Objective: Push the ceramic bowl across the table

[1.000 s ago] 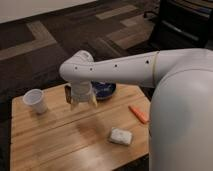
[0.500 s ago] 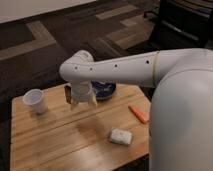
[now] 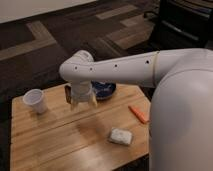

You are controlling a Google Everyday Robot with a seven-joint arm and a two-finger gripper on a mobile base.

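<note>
single view, set high, looking down and forward over the arm (image 3: 125, 67). close in: the arm fills the right side of frame. worktop (image 3: 55, 137) lies low and left, its far edge toward dark floor (image 3: 50, 30) beyond. claw (image 3: 82, 101) hangs left of centre over the worktop's far half, just beside the bowl (image 3: 106, 90).

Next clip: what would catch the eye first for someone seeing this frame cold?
The big white arm stretches in from the right across the frame, its gripper hanging high over the back of the table, just left of the ceramic bowl, which the arm partly hides. A white cup stands at the table's left; an orange object and a small white packet lie toward the right front.
</note>
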